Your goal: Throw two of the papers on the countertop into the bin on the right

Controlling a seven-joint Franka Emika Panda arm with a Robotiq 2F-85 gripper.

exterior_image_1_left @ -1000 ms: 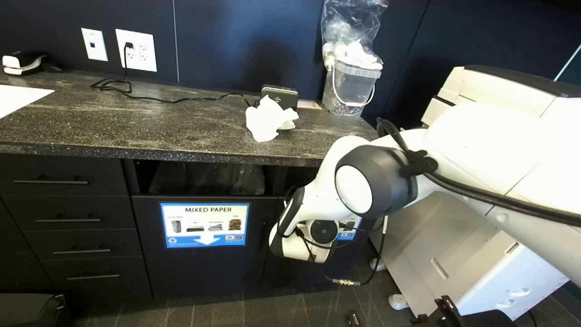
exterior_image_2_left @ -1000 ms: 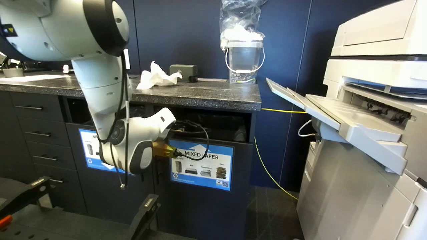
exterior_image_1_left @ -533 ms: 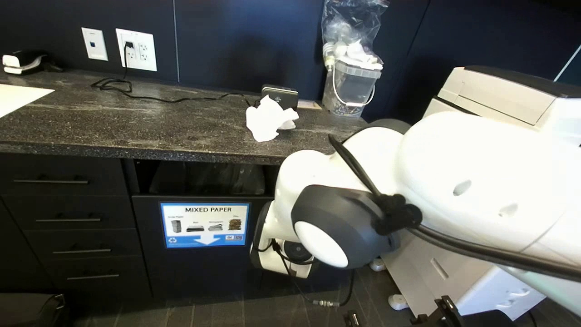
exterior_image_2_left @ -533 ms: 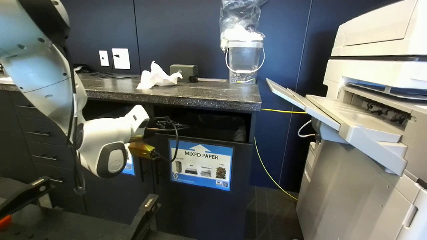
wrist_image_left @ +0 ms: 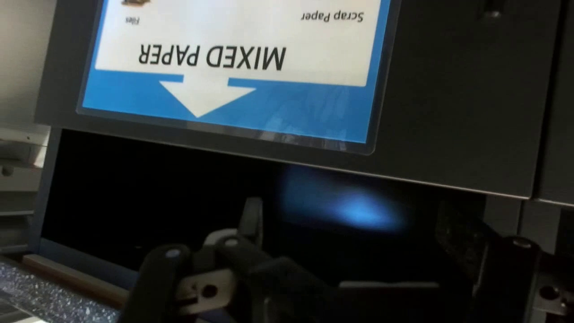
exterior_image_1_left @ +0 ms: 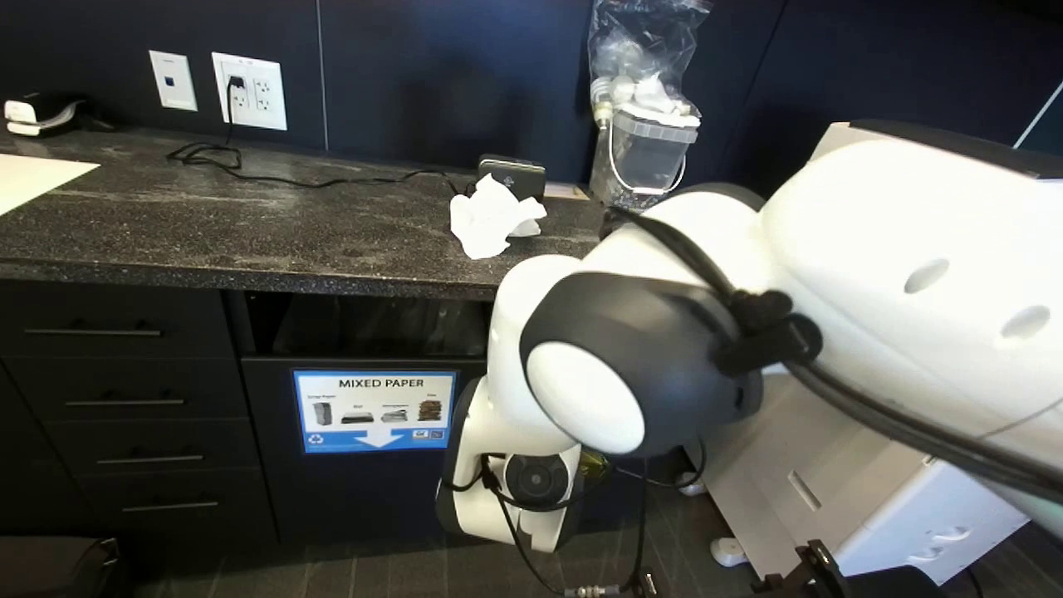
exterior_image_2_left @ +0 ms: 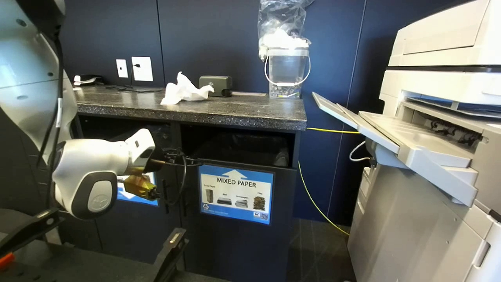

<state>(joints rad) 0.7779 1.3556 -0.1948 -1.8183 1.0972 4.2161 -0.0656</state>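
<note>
In both exterior views a MIXED PAPER sign [exterior_image_1_left: 375, 412] sits to my left. Higher than me, crumpled white paper [exterior_image_2_left: 183, 92] lies on the countertop [exterior_image_2_left: 250, 106]. My gripper [wrist_image_left: 349, 220] has its fingers [wrist_image_left: 252, 217] spread apart before the dark slot [exterior_image_2_left: 250, 145] of the bin [exterior_image_2_left: 238, 246], ahead of me and slightly right. Up to my right is a clear bucket [exterior_image_2_left: 287, 68]; far right, a printer [exterior_image_2_left: 407, 235].

wrist view | bin [wrist_image_left: 457, 101]: inside hidden in shadow | blue-and-white sign [wrist_image_left: 235, 67]: cut off by view's top edge
</note>
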